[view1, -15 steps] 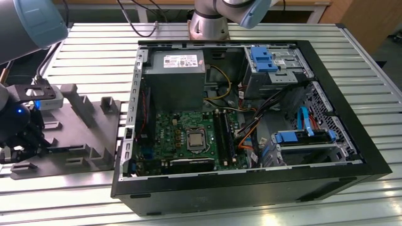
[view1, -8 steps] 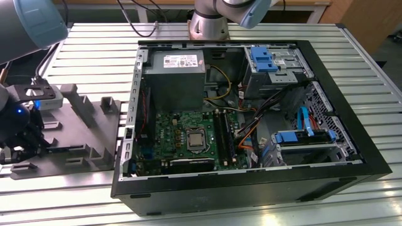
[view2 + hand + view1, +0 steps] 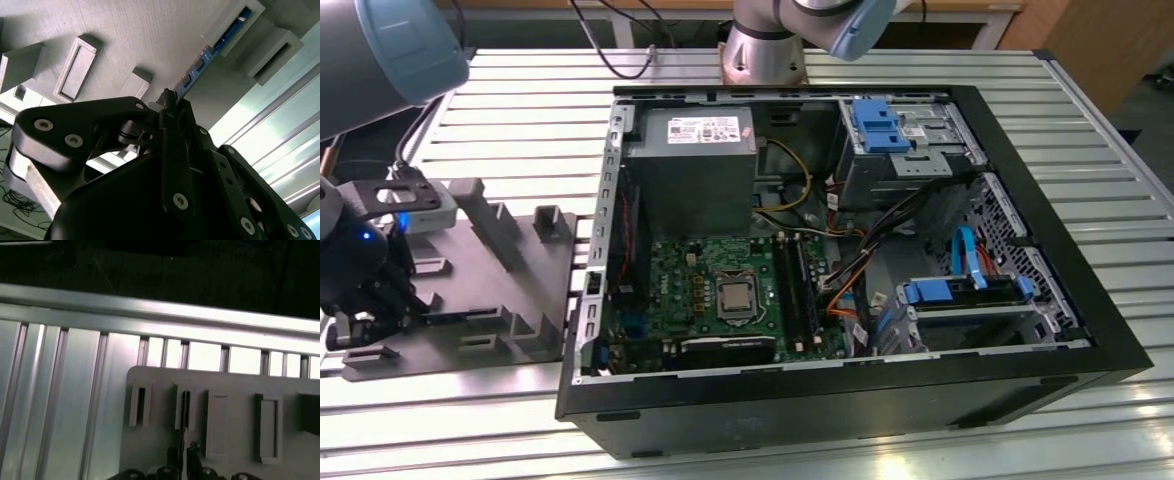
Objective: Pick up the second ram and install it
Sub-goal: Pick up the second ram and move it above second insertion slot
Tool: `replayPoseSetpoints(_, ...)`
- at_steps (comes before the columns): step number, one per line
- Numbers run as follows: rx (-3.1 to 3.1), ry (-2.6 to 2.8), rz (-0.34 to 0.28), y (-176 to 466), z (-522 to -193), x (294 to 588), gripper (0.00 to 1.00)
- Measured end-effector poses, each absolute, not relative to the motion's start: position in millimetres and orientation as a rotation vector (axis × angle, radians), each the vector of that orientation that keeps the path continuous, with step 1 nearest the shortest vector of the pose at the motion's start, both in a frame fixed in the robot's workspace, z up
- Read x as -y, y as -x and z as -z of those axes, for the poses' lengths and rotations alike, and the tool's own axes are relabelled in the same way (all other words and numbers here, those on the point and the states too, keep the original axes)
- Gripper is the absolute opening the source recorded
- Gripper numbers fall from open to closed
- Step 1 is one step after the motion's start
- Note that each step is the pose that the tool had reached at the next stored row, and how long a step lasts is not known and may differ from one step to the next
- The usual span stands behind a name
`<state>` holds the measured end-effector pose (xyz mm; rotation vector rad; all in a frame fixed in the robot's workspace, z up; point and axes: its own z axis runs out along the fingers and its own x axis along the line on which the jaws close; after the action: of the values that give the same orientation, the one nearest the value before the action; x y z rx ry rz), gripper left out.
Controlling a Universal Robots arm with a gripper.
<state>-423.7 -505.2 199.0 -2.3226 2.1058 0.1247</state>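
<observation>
second wrist view looks down past the fingers of the gripper. they are pinched tight on the near end of a blue ram stick. the ram stick runs away from the fingers, and its far end sits in a raised slot of the grey holder tray. more small raised slots stand on the tray near it. in the first wrist view the stick shows as a thin dark line standing in one slot, right in front of the finger tips. the tray lies on the silver slatted table.

in the exterior view the gripper is low over the tray at about eight o'clock, on the exterior view's left. the open computer case lies at three o'clock from the tray, well apart from the gripper. inside it, the green motherboard is at about eight o'clock. the shiny processor sits on it. the long dark memory slots are just beside the processor, at three o'clock from it. the grey power supply is at twelve o'clock from the motherboard.
</observation>
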Motion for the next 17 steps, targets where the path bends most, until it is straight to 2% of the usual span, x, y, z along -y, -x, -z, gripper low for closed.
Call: replayPoseSetpoints(17,-2.085,2.342,-0.125,420.9,-200.5,505.4,0.22)
